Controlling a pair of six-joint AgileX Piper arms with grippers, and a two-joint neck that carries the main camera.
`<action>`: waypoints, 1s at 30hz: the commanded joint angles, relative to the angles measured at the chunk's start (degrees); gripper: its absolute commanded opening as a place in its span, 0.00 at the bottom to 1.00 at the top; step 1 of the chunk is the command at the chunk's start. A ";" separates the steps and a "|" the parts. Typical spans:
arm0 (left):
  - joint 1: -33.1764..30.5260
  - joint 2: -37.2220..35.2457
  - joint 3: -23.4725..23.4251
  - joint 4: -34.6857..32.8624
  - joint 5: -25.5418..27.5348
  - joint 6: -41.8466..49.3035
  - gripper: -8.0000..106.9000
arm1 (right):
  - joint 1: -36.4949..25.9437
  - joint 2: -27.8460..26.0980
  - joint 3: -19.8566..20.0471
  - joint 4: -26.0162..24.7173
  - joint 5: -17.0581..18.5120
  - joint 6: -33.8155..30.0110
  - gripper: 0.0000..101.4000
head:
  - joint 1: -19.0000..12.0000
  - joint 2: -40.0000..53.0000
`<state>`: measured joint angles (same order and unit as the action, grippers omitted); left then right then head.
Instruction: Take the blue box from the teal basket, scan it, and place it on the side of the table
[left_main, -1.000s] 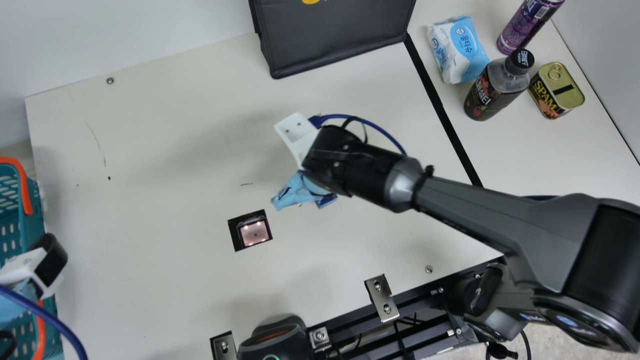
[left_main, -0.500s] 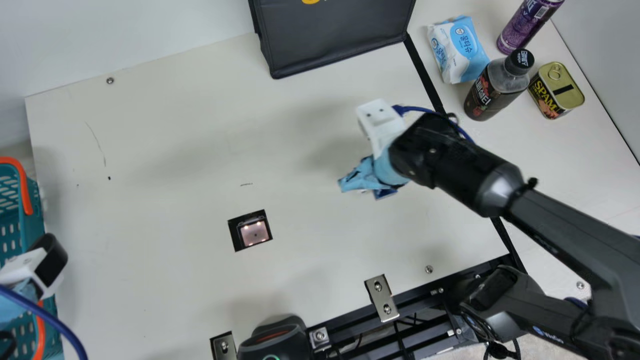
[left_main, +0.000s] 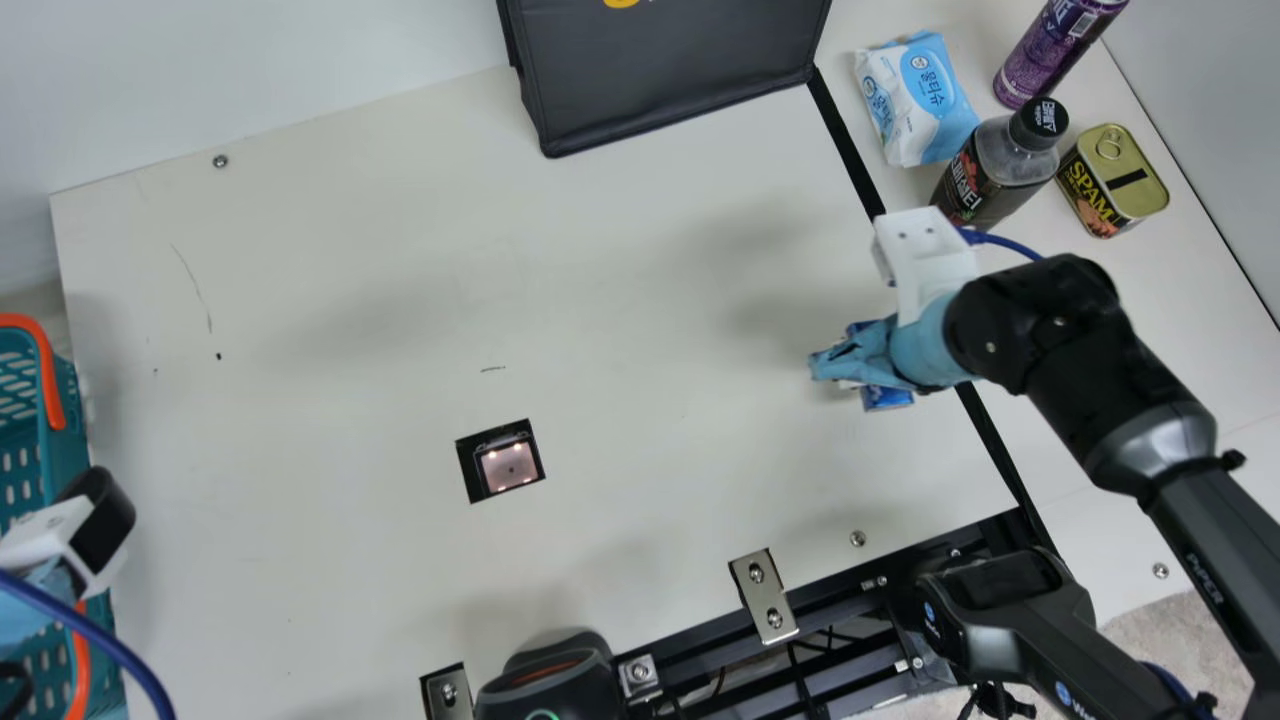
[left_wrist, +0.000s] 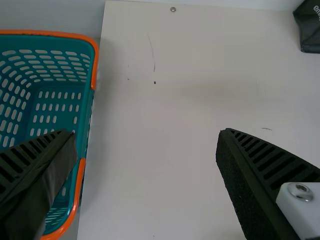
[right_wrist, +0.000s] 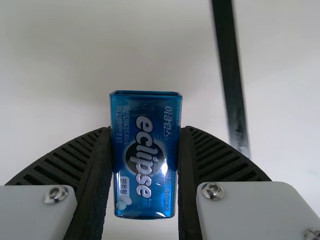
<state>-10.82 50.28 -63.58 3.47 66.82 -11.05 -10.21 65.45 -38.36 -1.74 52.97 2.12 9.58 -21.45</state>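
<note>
Right gripper (right_wrist: 146, 128) has the blue box (right_wrist: 145, 202) pinched between its fingers, above the table (left_main: 650, 250) near the black stripe (left_main: 844, 142); scanning is probably done, carrying seems in hand, and next it should cross the stripe, lower the box and let go

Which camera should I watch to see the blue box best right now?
The right wrist view: it looks close onto the broad printed face of the blue box, clamped in the right gripper. The main view shows just its blue ends past the fingers. The left wrist view looks toward the teal basket instead.
</note>
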 joint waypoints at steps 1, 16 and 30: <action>0.00 0.00 0.00 0.00 0.00 0.00 0.85 | -7.90 -0.32 0.32 0.61 -0.04 -4.90 0.00 | -1.66 -0.13; 0.00 0.00 0.00 0.00 0.00 0.00 0.85 | -32.80 2.55 0.12 5.08 -2.53 -25.86 0.00 | -1.66 -0.13; 0.00 0.00 0.00 0.00 0.00 0.00 0.85 | -41.52 8.34 -1.81 7.53 -8.78 -42.24 0.00 | -1.66 -0.13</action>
<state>-10.82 50.28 -63.58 3.47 66.82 -11.05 -51.71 73.48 -40.04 5.69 44.62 -38.18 9.58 -21.45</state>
